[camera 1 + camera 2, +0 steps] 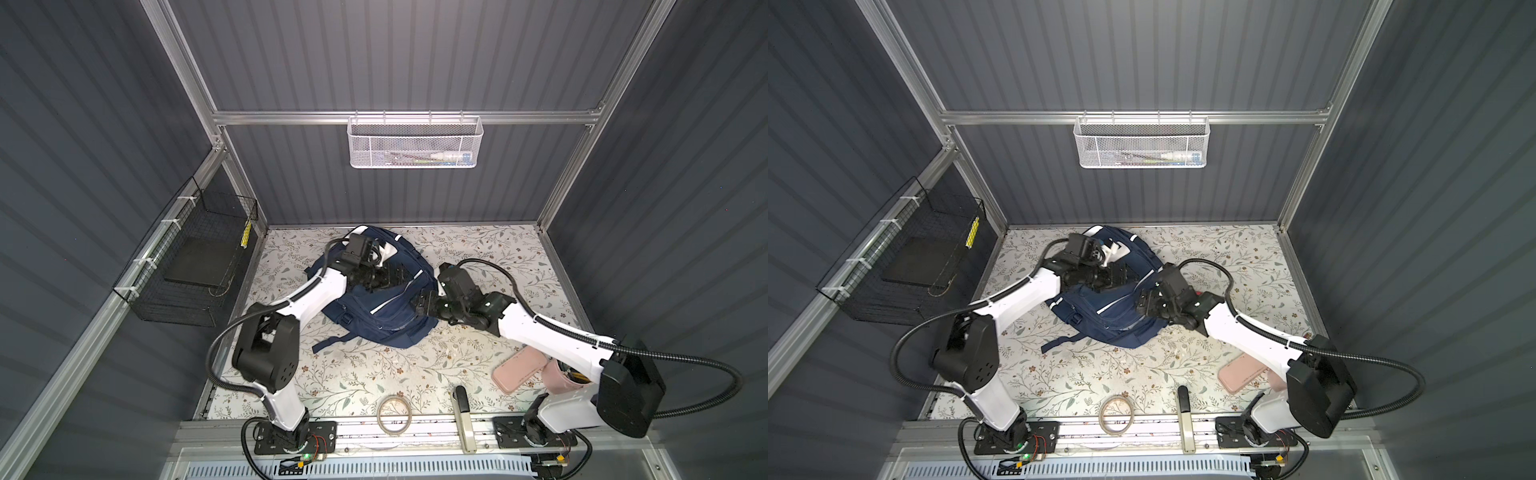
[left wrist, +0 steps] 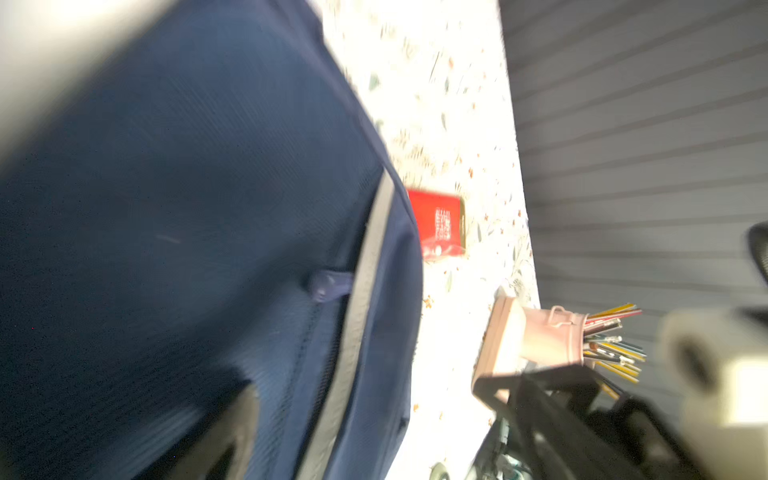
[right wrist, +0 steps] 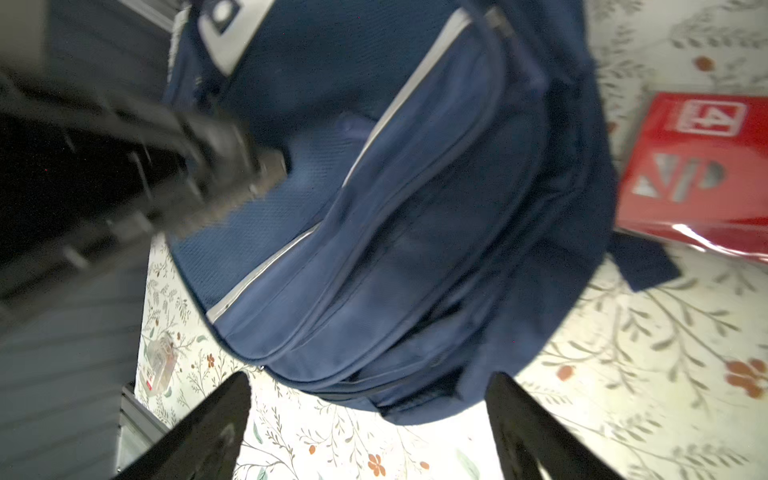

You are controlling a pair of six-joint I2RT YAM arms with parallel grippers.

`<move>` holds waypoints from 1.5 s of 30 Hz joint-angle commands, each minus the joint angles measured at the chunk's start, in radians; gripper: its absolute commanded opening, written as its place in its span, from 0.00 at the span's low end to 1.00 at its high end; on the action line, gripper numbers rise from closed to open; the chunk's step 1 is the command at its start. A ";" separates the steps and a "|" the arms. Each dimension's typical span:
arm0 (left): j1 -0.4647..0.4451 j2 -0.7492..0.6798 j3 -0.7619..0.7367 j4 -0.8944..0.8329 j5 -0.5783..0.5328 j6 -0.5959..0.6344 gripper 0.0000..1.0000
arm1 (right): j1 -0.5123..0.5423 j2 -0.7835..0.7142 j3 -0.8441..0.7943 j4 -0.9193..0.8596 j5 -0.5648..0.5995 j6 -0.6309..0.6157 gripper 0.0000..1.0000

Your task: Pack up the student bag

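Note:
The student bag, a navy backpack with white stripes, lies on the floral table at the back middle in both top views. My left gripper hovers over its upper front. In the blurred left wrist view one finger stands far to one side over the bag's fabric, so the jaws are open and hold nothing. My right gripper is at the bag's right side, open wide. The bag's edge lies just beyond its fingertips.
A red box lies right of the bag, under the right arm. A pink pencil case and a pink holder with pencils sit front right. A tape roll and a handled tool lie at the front edge. A wire basket hangs left and a mesh basket hangs at the back.

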 commanded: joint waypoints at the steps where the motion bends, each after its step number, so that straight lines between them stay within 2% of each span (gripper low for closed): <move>1: 0.037 -0.149 -0.001 -0.098 -0.155 0.038 1.00 | 0.081 -0.018 -0.061 0.207 0.109 -0.056 0.90; 3: 0.121 -0.202 -0.100 -0.088 -0.200 0.007 1.00 | 0.109 -0.037 -0.180 0.504 0.054 -0.027 0.93; 4: 0.174 -0.225 -0.155 -0.064 -0.162 -0.016 1.00 | 0.108 -0.031 -0.225 0.638 0.024 0.010 0.94; 5: 0.237 -0.253 -0.222 -0.015 -0.111 -0.054 1.00 | 0.107 -0.014 -0.229 0.687 -0.006 0.052 0.94; 7: 0.335 -0.303 -0.342 0.078 -0.059 -0.111 0.96 | 0.149 0.027 -0.129 0.535 0.030 -0.007 0.95; 9: 0.385 -0.320 -0.422 0.143 -0.044 -0.140 0.88 | 0.214 0.090 0.012 0.340 0.119 -0.056 0.94; 12: 0.389 -0.296 -0.484 0.228 -0.058 -0.162 0.85 | 0.247 0.168 0.082 0.355 0.083 0.010 0.92; 15: 0.393 -0.262 -0.547 0.328 -0.117 -0.195 0.79 | 0.263 0.268 0.132 0.386 0.048 0.085 0.91; 17: 0.401 -0.223 -0.579 0.444 -0.100 -0.226 0.70 | 0.250 0.319 0.143 0.397 0.042 0.110 0.90; 21: 0.396 -0.113 -0.552 0.501 -0.020 -0.259 0.61 | 0.175 0.375 0.139 0.404 -0.033 0.150 0.88; 23: 0.396 -0.085 -0.566 0.531 -0.015 -0.272 0.55 | 0.143 0.378 0.137 0.367 -0.027 0.125 0.87; 25: 0.389 -0.072 -0.581 0.543 -0.039 -0.272 0.53 | 0.119 0.373 0.145 0.303 -0.009 0.088 0.87; 28: 0.354 -0.037 -0.585 0.579 -0.024 -0.288 0.45 | 0.092 0.367 0.145 0.263 -0.013 0.038 0.87; 30: 0.319 -0.031 -0.587 0.573 -0.052 -0.295 0.40 | 0.090 0.364 0.152 0.232 0.001 -0.006 0.86; 32: 0.290 -0.029 -0.599 0.605 -0.048 -0.333 0.26 | 0.102 0.353 0.165 0.188 0.027 -0.068 0.85; 34: 0.274 -0.036 -0.601 0.610 -0.043 -0.364 0.16 | 0.149 0.322 0.169 0.152 0.118 -0.119 0.85; 36: 0.273 -0.052 -0.592 0.596 -0.036 -0.377 0.11 | 0.208 0.287 0.157 0.151 0.205 -0.139 0.86; 38: 0.273 -0.072 -0.577 0.571 -0.030 -0.384 0.11 | 0.266 0.270 0.141 0.189 0.253 -0.144 0.85; 45: 0.270 -0.132 -0.587 0.543 -0.003 -0.424 0.04 | 0.315 0.422 0.231 0.267 0.187 -0.160 0.77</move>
